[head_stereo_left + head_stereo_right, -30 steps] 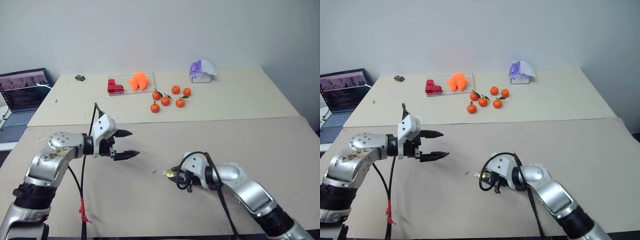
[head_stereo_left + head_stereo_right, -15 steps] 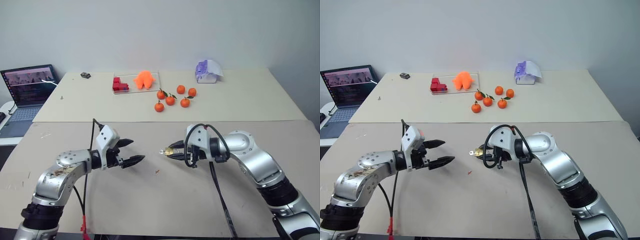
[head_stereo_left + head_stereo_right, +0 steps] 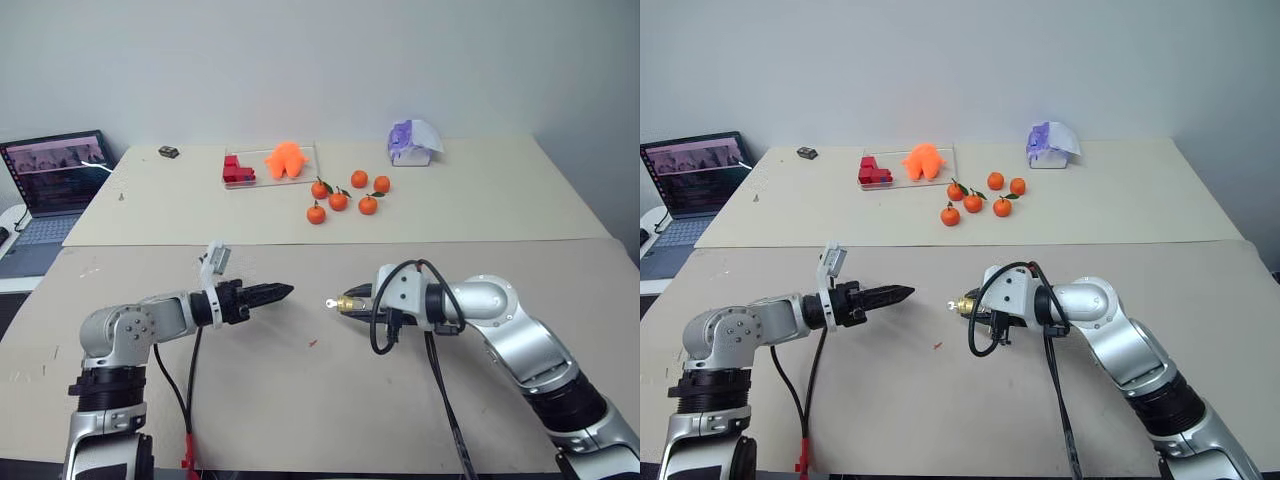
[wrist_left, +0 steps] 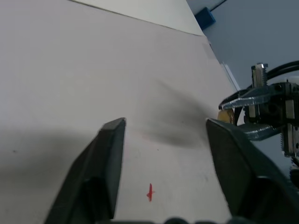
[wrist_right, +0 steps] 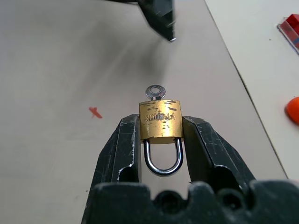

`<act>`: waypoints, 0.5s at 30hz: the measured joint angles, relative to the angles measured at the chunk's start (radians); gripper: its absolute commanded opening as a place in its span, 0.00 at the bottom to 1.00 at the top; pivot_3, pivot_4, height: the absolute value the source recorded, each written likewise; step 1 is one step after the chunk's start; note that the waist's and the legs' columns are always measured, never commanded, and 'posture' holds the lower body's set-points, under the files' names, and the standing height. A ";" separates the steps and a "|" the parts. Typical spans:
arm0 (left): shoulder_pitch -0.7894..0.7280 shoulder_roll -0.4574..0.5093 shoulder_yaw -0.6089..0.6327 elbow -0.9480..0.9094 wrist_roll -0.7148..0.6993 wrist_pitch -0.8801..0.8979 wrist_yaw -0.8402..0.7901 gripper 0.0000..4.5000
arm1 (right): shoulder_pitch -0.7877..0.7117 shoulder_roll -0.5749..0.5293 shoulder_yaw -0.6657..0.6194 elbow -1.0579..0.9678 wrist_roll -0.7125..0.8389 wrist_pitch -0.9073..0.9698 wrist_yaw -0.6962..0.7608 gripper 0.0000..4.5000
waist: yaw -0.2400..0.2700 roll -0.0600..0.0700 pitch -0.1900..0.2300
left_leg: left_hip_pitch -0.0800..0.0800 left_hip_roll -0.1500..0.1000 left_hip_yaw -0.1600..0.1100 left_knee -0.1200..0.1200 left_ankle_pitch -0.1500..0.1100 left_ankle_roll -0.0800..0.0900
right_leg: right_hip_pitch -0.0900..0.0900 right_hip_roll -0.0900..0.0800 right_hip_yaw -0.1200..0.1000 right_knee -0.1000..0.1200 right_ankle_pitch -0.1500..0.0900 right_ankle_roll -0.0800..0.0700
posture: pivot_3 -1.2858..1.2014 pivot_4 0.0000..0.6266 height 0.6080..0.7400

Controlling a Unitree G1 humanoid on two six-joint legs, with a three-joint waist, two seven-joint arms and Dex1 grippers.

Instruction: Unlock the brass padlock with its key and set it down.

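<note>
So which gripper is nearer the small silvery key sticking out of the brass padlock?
Right. The right gripper clamps the brass padlock that carries the key; the left gripper points at it from across a gap.

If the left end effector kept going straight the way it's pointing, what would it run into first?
Most likely the key sticking out of the brass padlock, which the right end effector holds up facing the left end effector. They look roughly aligned, though depth is hard to judge.
</note>
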 measured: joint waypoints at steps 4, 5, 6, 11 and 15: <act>-0.010 -0.005 -0.055 -0.026 -0.031 0.054 -0.035 0.30 | 0.000 0.043 -0.063 -0.077 0.120 0.123 -0.019 0.20 | 0.000 0.000 0.000 | 0.000 0.000 -0.002 -0.004 0.003 -0.005 | 0.000 0.000 -0.001 0.000 0.000 0.000 | 0.52 0.24 0.96; -0.014 -0.004 -0.059 -0.031 -0.041 0.060 -0.044 0.30 | 0.000 0.043 -0.069 -0.084 0.128 0.133 -0.021 0.20 | 0.000 0.000 0.000 | 0.000 0.000 -0.002 -0.005 0.003 -0.005 | 0.000 0.000 -0.001 0.000 0.000 0.000 | 0.52 0.24 0.96; -0.021 -0.002 -0.065 -0.040 -0.056 0.074 -0.056 0.30 | 0.001 0.038 -0.077 -0.089 0.136 0.142 -0.024 0.20 | 0.000 0.000 0.000 | 0.000 0.000 -0.002 -0.005 0.003 -0.005 | 0.000 0.000 -0.001 0.000 0.000 0.000 | 0.52 0.24 0.96; -0.035 0.028 -0.089 -0.063 -0.081 0.102 -0.103 0.30 | 0.036 0.014 -0.087 -0.098 0.138 0.161 -0.031 0.20 | -0.001 0.000 0.000 | 0.000 0.000 -0.002 -0.005 0.003 -0.005 | 0.000 0.000 -0.001 -0.001 0.000 0.000 | 0.52 0.24 0.96; -0.075 0.032 -0.101 -0.077 -0.096 0.121 -0.114 0.30 | 0.042 0.014 -0.087 -0.117 0.139 0.162 -0.036 0.20 | -0.001 -0.001 0.001 | -0.001 0.000 -0.003 -0.004 0.003 -0.005 | 0.000 0.000 -0.002 -0.001 0.000 0.000 | 0.52 0.24 0.96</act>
